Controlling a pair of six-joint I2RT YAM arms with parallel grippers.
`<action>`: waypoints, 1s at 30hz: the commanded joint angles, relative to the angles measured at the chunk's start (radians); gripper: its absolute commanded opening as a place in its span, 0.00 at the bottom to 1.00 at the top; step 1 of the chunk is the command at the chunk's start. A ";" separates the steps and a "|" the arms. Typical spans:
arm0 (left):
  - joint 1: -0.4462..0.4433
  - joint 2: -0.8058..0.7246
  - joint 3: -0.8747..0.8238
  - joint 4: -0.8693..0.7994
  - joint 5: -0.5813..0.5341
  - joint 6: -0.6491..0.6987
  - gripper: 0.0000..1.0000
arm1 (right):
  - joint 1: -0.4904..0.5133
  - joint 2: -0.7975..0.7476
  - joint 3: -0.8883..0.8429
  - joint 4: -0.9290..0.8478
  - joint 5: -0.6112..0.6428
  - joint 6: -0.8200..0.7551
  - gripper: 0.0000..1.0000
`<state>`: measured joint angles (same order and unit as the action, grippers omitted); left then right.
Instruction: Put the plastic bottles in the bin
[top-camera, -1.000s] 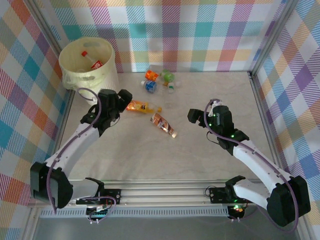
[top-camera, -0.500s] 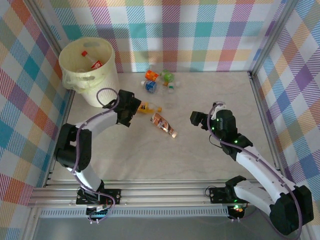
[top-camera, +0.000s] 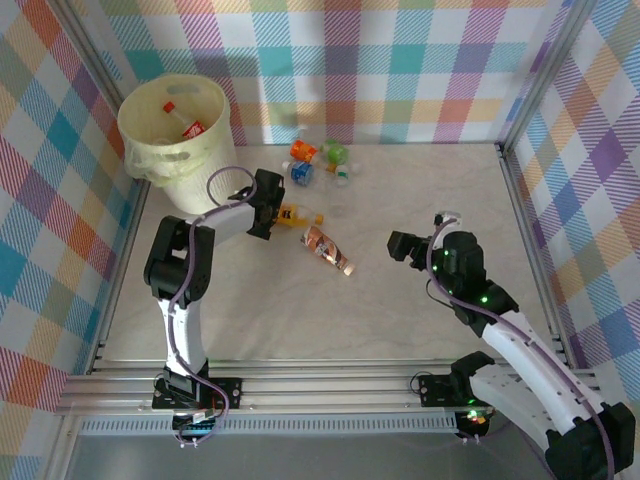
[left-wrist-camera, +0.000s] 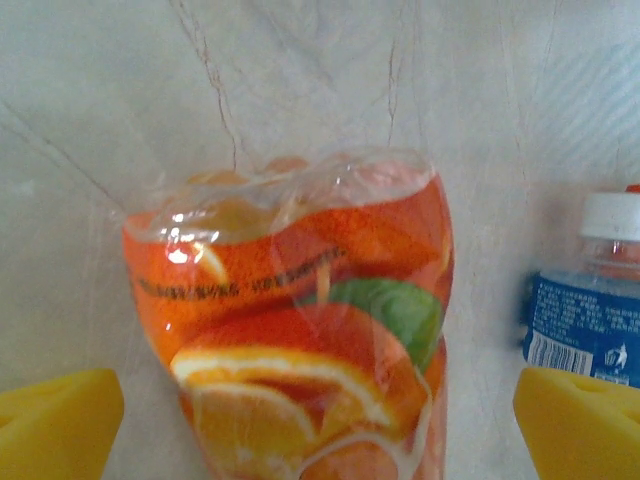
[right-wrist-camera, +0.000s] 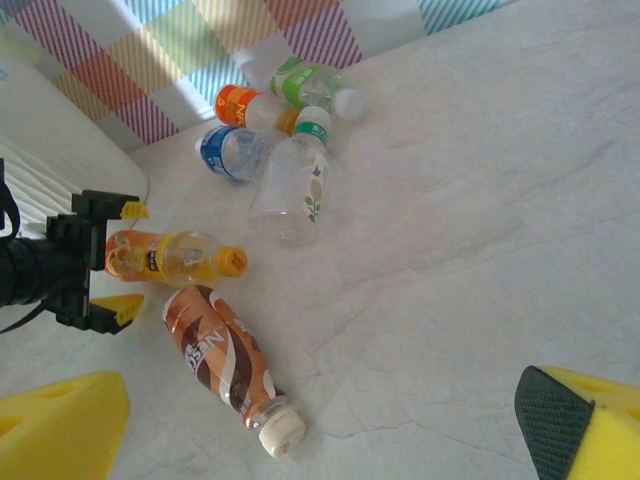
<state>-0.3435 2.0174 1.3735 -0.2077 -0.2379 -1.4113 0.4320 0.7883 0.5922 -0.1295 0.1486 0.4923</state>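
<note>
An orange-labelled plastic bottle (left-wrist-camera: 300, 330) lies on the table between the spread yellow fingers (left-wrist-camera: 55, 420) of my left gripper (left-wrist-camera: 320, 420), which is open around its base end. From above, that left gripper (top-camera: 275, 210) sits at the bottle (top-camera: 298, 214), right of the cream bin (top-camera: 150, 150). A brown-labelled bottle (right-wrist-camera: 225, 365) lies just in front of my open right gripper (right-wrist-camera: 320, 430), which holds nothing. Further back lie clear (right-wrist-camera: 295, 180), blue (right-wrist-camera: 235, 150), orange-red (right-wrist-camera: 250, 105) and green (right-wrist-camera: 305, 80) bottles. A red-labelled bottle (top-camera: 190, 128) is inside the bin.
Checked walls enclose the table on three sides, with a metal rail (top-camera: 515, 200) along the right edge. My right gripper (top-camera: 400, 243) hovers over bare marbled tabletop (top-camera: 420, 180) mid-right. The bin stands in the far left corner against the wall.
My left gripper has swung right and forward until its open fingers sit either side of the orange bottle. The right gripper has drifted slightly right and toward the near edge.
</note>
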 joint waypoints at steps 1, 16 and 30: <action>0.009 0.021 0.032 -0.016 -0.073 -0.044 0.99 | -0.001 -0.027 -0.023 -0.008 0.022 -0.001 1.00; 0.023 0.122 0.082 0.011 -0.092 -0.028 0.67 | -0.002 -0.040 -0.054 0.015 0.085 0.095 1.00; 0.026 0.057 0.068 0.090 -0.129 0.020 0.54 | -0.001 -0.028 -0.067 0.057 0.082 0.090 1.00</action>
<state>-0.3283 2.1143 1.4445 -0.1467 -0.3286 -1.4017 0.4320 0.7620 0.5354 -0.1078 0.2169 0.5720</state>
